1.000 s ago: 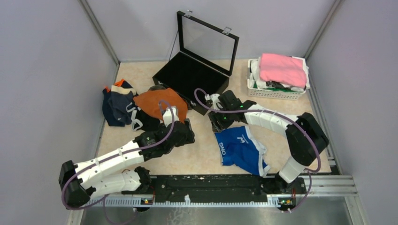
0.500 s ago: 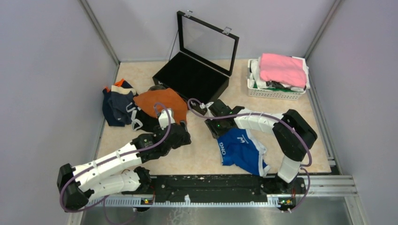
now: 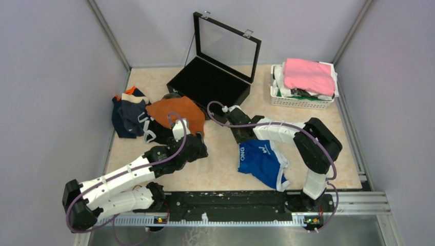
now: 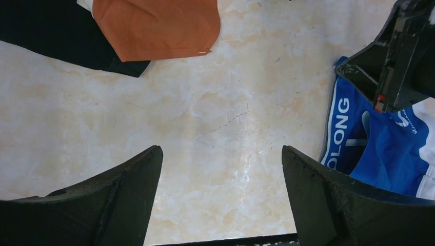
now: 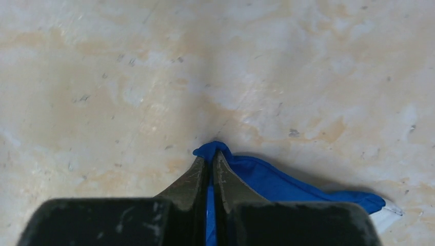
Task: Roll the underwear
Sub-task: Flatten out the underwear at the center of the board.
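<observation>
Royal blue underwear (image 3: 261, 161) with white lettering lies flat in front of the right arm. My right gripper (image 3: 241, 134) is low at its far left corner. In the right wrist view the right gripper (image 5: 210, 156) is shut on a pinch of the blue fabric (image 5: 267, 177). My left gripper (image 3: 197, 148) hovers left of it, and in its wrist view the left gripper (image 4: 220, 154) is open over bare tabletop, with the blue underwear (image 4: 379, 154) at the right. A pile of rust-orange (image 3: 174, 113), navy (image 3: 125, 118) and black (image 3: 156, 134) underwear lies at the left.
An open black case (image 3: 210, 82) with a glass lid stands at the back centre. A white basket (image 3: 302, 98) at the back right holds a pink folded cloth (image 3: 309, 74). A black rail (image 3: 231, 205) runs along the near edge, and walls close in both sides.
My right gripper moved left and down onto the blue underwear's far corner and shut on it; the garment shifted slightly. The left arm drew back a little, then stayed put.
</observation>
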Robot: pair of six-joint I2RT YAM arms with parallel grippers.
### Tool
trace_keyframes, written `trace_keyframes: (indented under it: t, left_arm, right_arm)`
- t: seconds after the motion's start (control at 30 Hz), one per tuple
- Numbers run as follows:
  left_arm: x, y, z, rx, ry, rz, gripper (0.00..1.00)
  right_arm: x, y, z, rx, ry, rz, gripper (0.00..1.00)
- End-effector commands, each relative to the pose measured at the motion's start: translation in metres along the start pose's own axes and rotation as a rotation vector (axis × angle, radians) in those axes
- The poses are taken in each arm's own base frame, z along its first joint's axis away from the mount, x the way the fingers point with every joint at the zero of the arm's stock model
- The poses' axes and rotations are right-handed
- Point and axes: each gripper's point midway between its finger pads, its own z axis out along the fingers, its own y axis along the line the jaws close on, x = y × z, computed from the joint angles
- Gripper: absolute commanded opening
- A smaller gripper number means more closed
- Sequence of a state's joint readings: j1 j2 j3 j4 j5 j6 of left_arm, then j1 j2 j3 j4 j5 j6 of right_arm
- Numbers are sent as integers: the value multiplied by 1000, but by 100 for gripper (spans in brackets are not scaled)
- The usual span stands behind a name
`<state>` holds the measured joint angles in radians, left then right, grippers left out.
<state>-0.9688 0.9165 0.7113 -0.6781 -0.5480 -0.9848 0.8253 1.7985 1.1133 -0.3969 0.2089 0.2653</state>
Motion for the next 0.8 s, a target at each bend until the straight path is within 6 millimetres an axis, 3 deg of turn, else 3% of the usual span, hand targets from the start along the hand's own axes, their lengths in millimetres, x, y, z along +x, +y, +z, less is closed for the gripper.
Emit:
trace_keyframes:
  t: [0.0,0.17,0.33,0.43,0.5,0.6,0.77]
  left_arm:
    - [-11,-1,2,5,-43,4,92]
    - [-20,-6,3,17,-60,27,92]
    - [-27,-17,9,46,-69,53,93]
    - [-31,-29,16,85,-61,64,93]
    - [-33,-44,21,136,-53,80,93]
    - [-32,-78,28,267,-30,129,93]
    - [-13,-148,28,514,76,249,91]
  right_arm:
    - [-27,-37,4,125,-118,219,0]
    - [-27,-95,-4,146,-207,560,0]
    - [8,-143,-31,168,-305,832,0]
    - [22,-148,-53,153,-356,892,16]
    - [26,-144,-67,124,-382,901,30]
    - [25,-151,-90,142,-434,885,44]
    - [21,-171,-111,232,-429,823,54]
